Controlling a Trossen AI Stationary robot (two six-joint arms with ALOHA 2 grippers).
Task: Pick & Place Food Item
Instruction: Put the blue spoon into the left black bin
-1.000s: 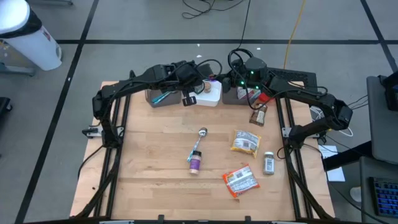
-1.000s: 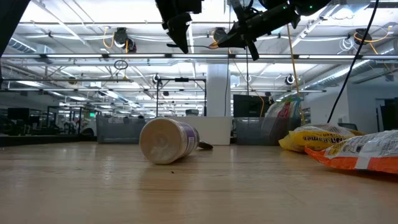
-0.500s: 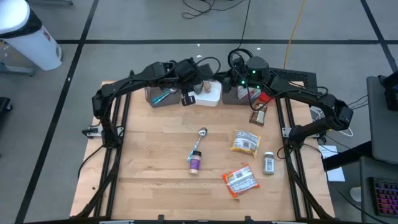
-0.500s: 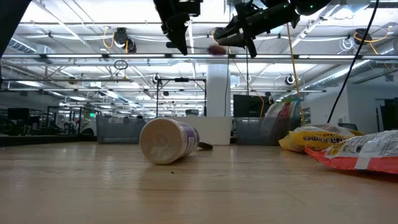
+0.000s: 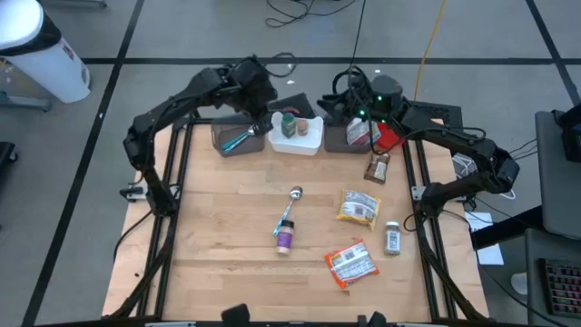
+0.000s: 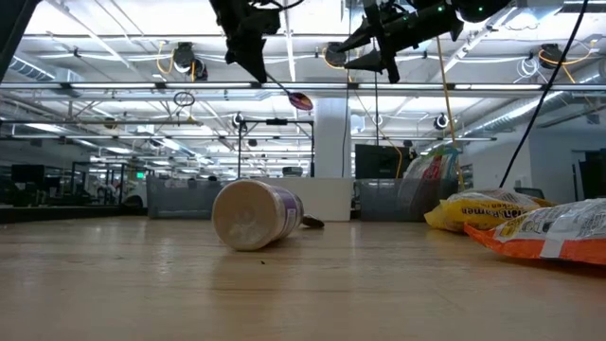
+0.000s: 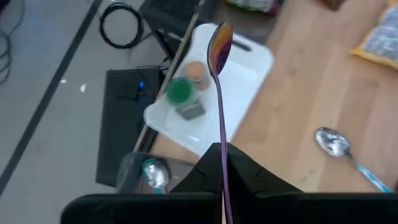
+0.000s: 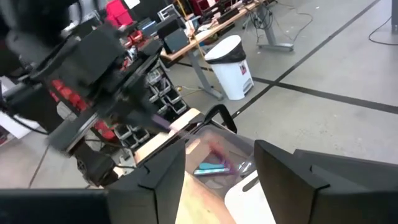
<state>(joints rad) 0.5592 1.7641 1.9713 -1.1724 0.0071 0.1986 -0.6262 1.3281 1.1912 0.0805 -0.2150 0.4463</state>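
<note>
**A:** Entry one, the step in hand?

**B:** Left gripper (image 7: 222,163), high over the worktop's rear edge, fingers clamped on the handle of a purple-handled spoon (image 7: 219,93). The spoon's bowl hung out above the white bin (image 7: 261,59). This was cutlery, not food. Judged destination was the left grey bin (image 5: 218,145), since it already held a spoon.

**A:** Handling notes?

**B:**
- Keep the clamp firm, because the hold sat partway along the handle and the spoon could swing.
- Bring the whole length over the grey bin before lowering.
- Part the fingers only once the bowl is below the rim, or the spoon could bridge the wall between the two bins.

**A:** Containers, left to right?

**B:** Three stood in a row along the rear edge.
- Left grey bin: two teal-handled utensils (image 5: 238,138).
- White bin, touching it: a green-lidded jar (image 7: 180,91), an orange-topped item (image 7: 196,71) just beside it, and a small grey piece I cannot identify.
- Right grey bin (image 5: 338,141): packets (image 5: 363,136), one of them red.

**A:** Right gripper?

**B:** Right gripper (image 8: 214,186) waited above the right grey bin, fingers apart and empty.

**A:** And the food?

**B:** All loose on the worktop.
- Purple jar (image 5: 284,238) lay on its side near the centre, with a loose spoon (image 5: 292,204) beside it.
- Orange packet (image 5: 350,263) lay toward the front edge.
- Yellow packet (image 5: 357,207) lay right of centre.
- Brown bottle (image 5: 377,168) lay just in front of the right bin.
- Small shaker (image 5: 392,238) lay near the right edge.
</note>
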